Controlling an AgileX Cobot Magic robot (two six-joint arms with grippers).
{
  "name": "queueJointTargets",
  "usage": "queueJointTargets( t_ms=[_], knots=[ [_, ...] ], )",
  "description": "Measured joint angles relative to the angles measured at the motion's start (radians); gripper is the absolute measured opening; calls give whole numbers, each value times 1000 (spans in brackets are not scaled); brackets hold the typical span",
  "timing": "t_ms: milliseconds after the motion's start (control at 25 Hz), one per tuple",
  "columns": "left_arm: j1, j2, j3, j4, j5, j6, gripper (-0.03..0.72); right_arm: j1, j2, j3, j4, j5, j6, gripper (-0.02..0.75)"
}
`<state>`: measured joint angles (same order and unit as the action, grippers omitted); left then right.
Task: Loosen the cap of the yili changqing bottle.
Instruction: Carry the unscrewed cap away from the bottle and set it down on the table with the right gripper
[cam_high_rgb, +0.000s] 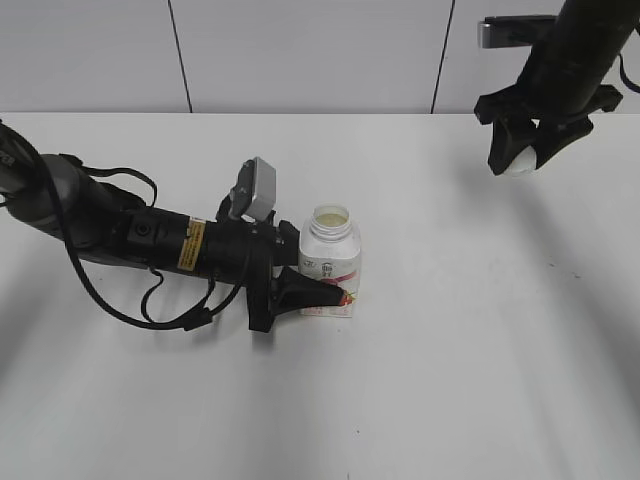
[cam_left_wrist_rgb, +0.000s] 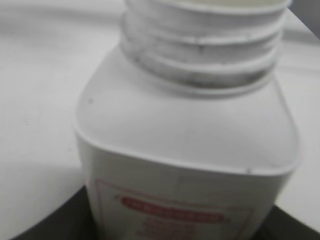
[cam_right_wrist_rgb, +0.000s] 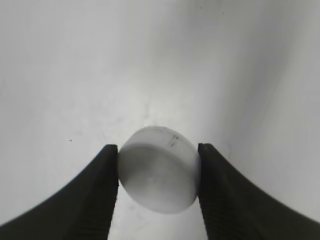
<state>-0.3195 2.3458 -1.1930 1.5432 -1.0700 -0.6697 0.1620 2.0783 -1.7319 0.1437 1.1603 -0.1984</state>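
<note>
Standing upright at center, my yili changqing bottle (cam_high_rgb: 330, 262) points its open neck straight up, left gripper (cam_high_rgb: 312, 297) pinching its base; red-pink label unreadable. At two o'clock, right gripper (cam_right_wrist_rgb: 158, 172) pinches the cap (cam_right_wrist_rgb: 159, 170) above the tabletop (cam_high_rgb: 450, 350).

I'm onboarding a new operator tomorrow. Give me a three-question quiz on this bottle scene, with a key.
1. True or false: the cap is on the bottle.
2. Which claw holds the cap? A) left B) right C) neither
3. Fill in: the left claw grips the bottle near its ____.

Key: 1 false, the threaded neck is bare and the mouth open. 2 B, the right claw holds it in the air, away from the bottle. 3 base.
</note>
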Motion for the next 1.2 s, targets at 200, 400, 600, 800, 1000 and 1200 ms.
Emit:
queueJointTargets(
  t_ms=[200, 400, 600, 800, 1000, 1200],
  knots=[
    [0, 0, 0, 0, 1, 0, 381, -21, -7, 109, -5, -54, 35, 383],
    [0, -1, 0, -1, 0, 0, 381, -89, -81, 293, 30, -216, 58, 383],
    [0, -1, 0, -3, 0, 0, 381, -162, -141, 467, 52, -310, 61, 383],
    [0, -1, 0, -4, -1, 0, 381, -171, -141, 560, 37, -382, 61, 383],
    [0, -1, 0, -4, -1, 0, 381, -171, -130, 568, 55, -442, 62, 382],
    [0, -1, 0, -4, -2, 0, 380, -171, -98, 569, 77, -454, 62, 379]
  ],
)
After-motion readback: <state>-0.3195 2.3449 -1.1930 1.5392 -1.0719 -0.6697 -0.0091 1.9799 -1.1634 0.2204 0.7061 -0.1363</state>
